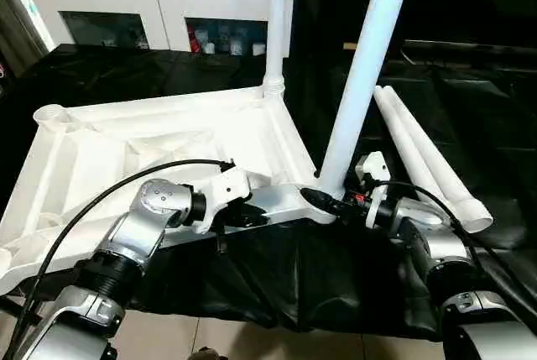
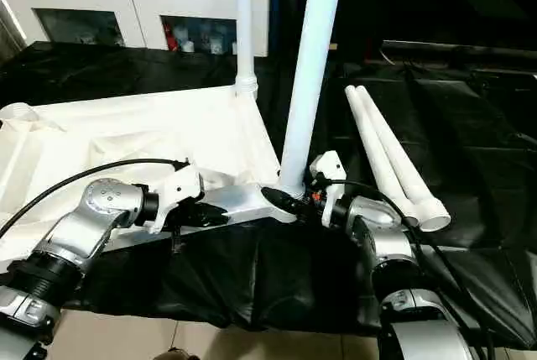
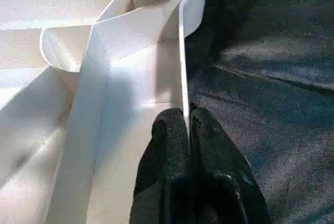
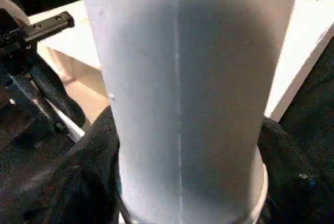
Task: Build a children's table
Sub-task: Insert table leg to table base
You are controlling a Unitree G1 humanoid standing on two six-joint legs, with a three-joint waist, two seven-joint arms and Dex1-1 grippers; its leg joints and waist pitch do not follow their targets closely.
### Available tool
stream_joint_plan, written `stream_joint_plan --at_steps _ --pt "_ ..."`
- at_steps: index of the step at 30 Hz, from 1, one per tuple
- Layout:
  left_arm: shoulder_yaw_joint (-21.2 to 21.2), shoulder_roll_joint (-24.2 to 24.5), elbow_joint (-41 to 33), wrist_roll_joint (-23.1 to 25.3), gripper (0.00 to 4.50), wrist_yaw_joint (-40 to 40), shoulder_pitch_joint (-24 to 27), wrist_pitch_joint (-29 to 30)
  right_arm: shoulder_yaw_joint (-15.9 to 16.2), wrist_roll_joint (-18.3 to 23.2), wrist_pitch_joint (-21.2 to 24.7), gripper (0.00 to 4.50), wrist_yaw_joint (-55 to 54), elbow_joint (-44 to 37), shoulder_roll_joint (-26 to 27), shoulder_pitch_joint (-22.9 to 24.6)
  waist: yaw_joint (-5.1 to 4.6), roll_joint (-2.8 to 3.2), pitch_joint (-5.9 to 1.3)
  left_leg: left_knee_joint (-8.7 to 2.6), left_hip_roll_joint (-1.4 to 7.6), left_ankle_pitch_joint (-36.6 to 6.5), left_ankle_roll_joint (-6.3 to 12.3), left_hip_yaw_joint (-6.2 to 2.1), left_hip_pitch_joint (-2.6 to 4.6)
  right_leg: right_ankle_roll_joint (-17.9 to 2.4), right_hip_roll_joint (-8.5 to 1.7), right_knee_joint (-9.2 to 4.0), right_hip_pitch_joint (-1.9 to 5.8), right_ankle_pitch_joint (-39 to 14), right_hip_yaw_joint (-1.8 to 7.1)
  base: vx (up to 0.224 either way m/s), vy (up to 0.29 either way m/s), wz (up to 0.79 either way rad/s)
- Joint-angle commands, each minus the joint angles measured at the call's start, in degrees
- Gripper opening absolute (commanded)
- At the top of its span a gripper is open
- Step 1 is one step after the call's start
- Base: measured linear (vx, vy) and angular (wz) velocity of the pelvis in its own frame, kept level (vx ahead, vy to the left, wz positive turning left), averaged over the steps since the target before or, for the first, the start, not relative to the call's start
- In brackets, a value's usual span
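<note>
Two grips matter: left gripper (image 1: 252, 213) fingers pinch the tabletop (image 1: 168, 142) rim, right gripper (image 1: 331, 200) fingers clasp the leg (image 1: 361, 75) at frame centre; tilting could jam its socket.

Both silver forearms reaching forward and inward, left pincer (image 1: 252, 213) pinched tight on the near rim of the upturned tabletop (image 1: 126, 142), right pincer (image 1: 327, 200) spread wide around the base of a standing tube leg (image 1: 365, 66), black fingers (image 4: 88, 172) on either side.
</note>
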Motion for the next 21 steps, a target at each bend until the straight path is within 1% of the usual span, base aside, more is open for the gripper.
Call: stream_joint_plan --at_steps 1,2,3,4,5,6,7,8,9,10,11,12,13,15,16,17,18,19,20,21 --pt "4.68 -3.12 -3.13 -5.50 0.00 2.58 -1.93 -5.05 0.04 -0.73 -0.39 2.73 -1.88 3.86 0.89 2.08 0.21 0.29 -3.61 -4.49 1.18 -15.40 1.57 -0.01 1.21 -15.81 -2.44 -4.20 2.31 -6.82 1.41 0.000 0.000 0.00" --pt "4.68 -3.12 -3.13 -5.50 0.00 2.58 -1.93 -5.05 0.04 -0.73 -0.39 2.73 -1.88 3.86 0.89 2.08 0.06 0.38 -3.58 -4.51 1.22 -16.00 1.40 0.03 1.19 -15.92 -2.48 -4.33 2.22 -6.65 1.47 0.000 0.000 0.00" --pt "5.86 -3.69 -3.76 -6.95 0.00 2.79 -2.16 -4.32 0.05 -0.69 -0.90 2.73 -2.03 4.26 1.22 2.27 0.33 0.23 -3.72 -4.38 1.16 -15.35 1.48 0.05 1.27 -16.18 -2.51 -4.22 2.34 -5.91 1.46 0.000 0.000 0.00" --pt "6.80 -4.15 -4.27 -8.26 0.45 2.64 -2.47 -3.87 -0.07 -0.77 -1.50 2.73 -2.04 4.88 1.51 2.28 0.36 0.28 -3.73 -4.35 1.16 -14.77 1.61 0.05 1.14 -16.31 -2.53 -4.14 2.39 -5.35 1.47 0.000 0.000 0.00" --pt "7.49 -4.52 -5.07 -9.65 0.45 2.13 -2.75 -2.71 -0.07 -0.87 -1.82 2.73 -2.11 5.20 1.67 2.31 0.52 0.36 -3.76 -4.30 1.15 -14.19 1.73 0.09 1.07 -16.64 -2.46 -3.99 2.38 -4.52 1.38 0.000 0.000 0.00" --pt "8.56 -5.18 -6.39 -11.87 0.56 1.33 -3.31 -0.97 -0.01 -1.05 -2.24 2.73 -2.25 5.61 1.89 2.34 0.84 1.23 -3.86 -4.22 1.20 -14.29 1.55 0.02 1.14 -17.07 -2.59 -3.86 2.34 -3.99 1.34 0.000 0.000 0.00" --pt "9.48 -5.88 -7.60 -13.93 0.66 0.58 -3.94 0.56 0.14 -1.26 -2.53 2.73 -2.43 5.86 2.02 2.34 0.75 0.77 -3.59 -4.46 1.29 -15.86 1.17 0.16 1.10 -17.74 -2.42 -4.08 2.35 -4.14 1.29 0.000 0.000 0.00" --pt "9.58 -5.98 -7.75 -14.19 0.75 0.53 -4.01 0.81 0.16 -1.29 -2.55 2.73 -2.43 5.87 2.02 2.34 0.84 0.79 -3.47 -4.58 1.24 -17.25 0.86 0.12 1.18 -17.81 -2.31 -4.05 2.34 -5.53 1.23 0.000 0.000 0.00" --pt "10.26 -6.74 -8.74 -15.97 0.84 0.24 -4.58 2.57 0.33 -1.52 -2.67 2.73 -2.44 5.91 2.03 2.34 0.68 0.62 -3.21 -4.74 1.15 -19.09 0.75 0.11 1.23 -17.28 -2.24 -4.27 2.33 -8.06 1.23 0.000 0.000 0.00" --pt "10.79 -7.69 -9.62 -17.66 0.92 0.11 -5.34 4.34 0.52 -1.85 -2.86 2.73 -2.42 5.97 2.00 2.31 0.52 0.47 -3.14 -4.80 1.11 -19.56 0.67 0.10 1.15 -16.92 -2.31 -4.32 2.43 -9.24 1.27 0.000 0.000 0.00" --pt "10.91 -8.06 -9.93 -18.28 1.01 0.01 -5.64 5.11 0.56 -2.00 -2.96 2.73 -2.43 6.04 1.99 2.27 0.37 0.25 -3.09 -4.85 1.01 -19.43 0.85 0.08 1.08 -16.08 -2.40 -4.62 2.57 -11.45 1.33 0.000 0.000 0.00" --pt "10.96 -8.58 -9.96 -18.68 1.01 0.06 -6.10 5.66 0.59 -2.15 -3.06 2.73 -2.40 6.15 1.95 2.21 0.41 0.25 -3.15 -4.77 1.01 -19.08 1.05 0.08 1.19 -15.76 -2.44 -4.74 2.48 -12.07 1.39 0.000 0.000 0.00" --pt "10.99 -8.97 -9.98 -18.99 1.11 0.10 -6.44 6.06 0.61 -2.26 -3.15 2.73 -2.38 6.23 1.92 2.17 0.16 0.40 -3.14 -4.76 0.94 -18.20 1.42 0.13 1.02 -15.25 -2.34 -4.87 2.50 -12.39 1.48 0.000 0.000 0.00" --pt "11.13 -11.63 -8.22 -19.08 1.29 1.81 -8.45 6.12 0.72 -2.62 -3.58 2.73 -2.37 6.69 1.88 1.95 0.19 0.47 -3.39 -4.55 0.92 -16.60 1.82 0.20 1.11 -14.97 -2.31 -4.90 2.48 -11.52 1.53 0.000 0.000 0.00" --pt "10.96 -12.50 -7.36 -18.88 1.35 2.38 -9.07 5.64 0.82 -2.73 -3.72 2.73 -2.32 6.79 1.88 1.91 0.15 0.53 -3.34 -4.57 0.94 -16.41 1.92 0.20 1.10 -14.98 -2.21 -4.98 2.45 -11.18 1.47 0.000 0.000 0.00" --pt "10.58 -14.44 -5.30 -18.26 1.44 3.90 -10.47 4.64 1.04 -2.96 -3.98 2.73 -2.24 6.98 1.87 1.81 0.12 0.48 -3.34 -4.58 0.88 -16.45 1.94 0.19 1.05 -14.82 -2.16 -5.03 2.50 -11.23 1.41 0.000 0.000 0.00" --pt "10.46 -15.01 -4.65 -18.03 1.44 4.42 -10.90 4.35 1.10 -3.03 -4.04 2.73 -2.22 7.03 1.86 1.78 0.14 0.55 -3.37 -4.57 0.89 -16.98 1.80 0.14 1.15 -14.68 -2.20 -5.13 2.45 -11.72 1.38 0.000 0.000 0.00" --pt "10.16 -16.03 -3.44 -17.61 1.65 5.65 -11.71 3.83 1.20 -3.14 -4.23 2.73 -2.18 7.21 1.84 1.70 0.07 0.50 -3.39 -4.67 0.97 -17.16 1.81 0.13 1.15 -14.75 -2.22 -5.12 2.50 -11.68 1.40 0.000 0.000 0.00" --pt "10.15 -17.22 -1.67 -17.09 1.65 7.23 -12.71 3.06 1.32 -3.28 -4.39 2.73 -2.19 7.31 1.85 1.63 -0.01 0.58 -3.28 -4.69 0.92 -17.35 2.05 0.10 1.04 -14.65 -2.20 -5.28 2.50 -11.84 1.40 0.000 0.000 0.00" --pt "10.13 -17.88 -0.55 -16.69 1.73 8.61 -13.42 2.85 1.39 -3.37 -4.52 2.73 -2.21 7.41 1.86 1.57 0.04 0.54 -3.35 -4.66 0.90 -17.33 1.99 0.05 1.08 -14.50 -2.19 -5.23 2.56 -11.76 1.36 0.000 0.000 0.00"
